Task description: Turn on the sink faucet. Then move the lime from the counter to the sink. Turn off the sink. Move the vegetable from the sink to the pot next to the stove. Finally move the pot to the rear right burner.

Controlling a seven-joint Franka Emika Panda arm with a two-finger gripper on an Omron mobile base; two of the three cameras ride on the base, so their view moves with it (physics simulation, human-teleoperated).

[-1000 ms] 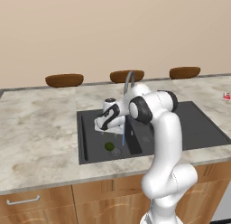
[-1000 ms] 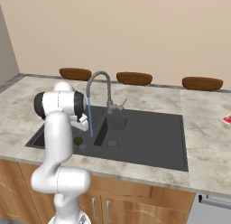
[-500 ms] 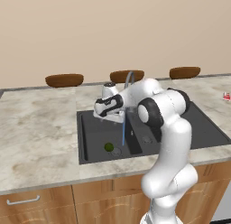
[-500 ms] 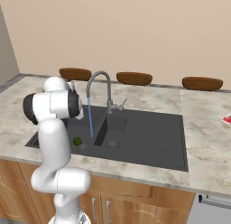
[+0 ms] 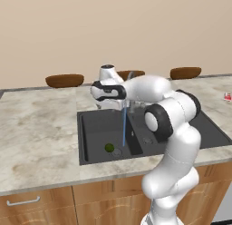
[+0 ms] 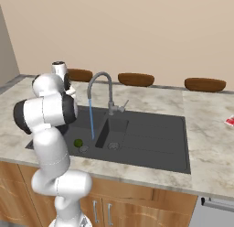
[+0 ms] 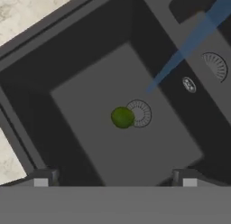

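The dark charcoal double-basin sink [image 5: 90, 129] [image 6: 151, 143] is viewed obliquely from behind-left and behind-right; its left basin [image 7: 113, 142] is viewed closely from above.

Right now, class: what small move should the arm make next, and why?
Probably swing the open gripper toward the sink faucet lever to shut it off: the lime already lies in the sink beside the drain, and water is running.
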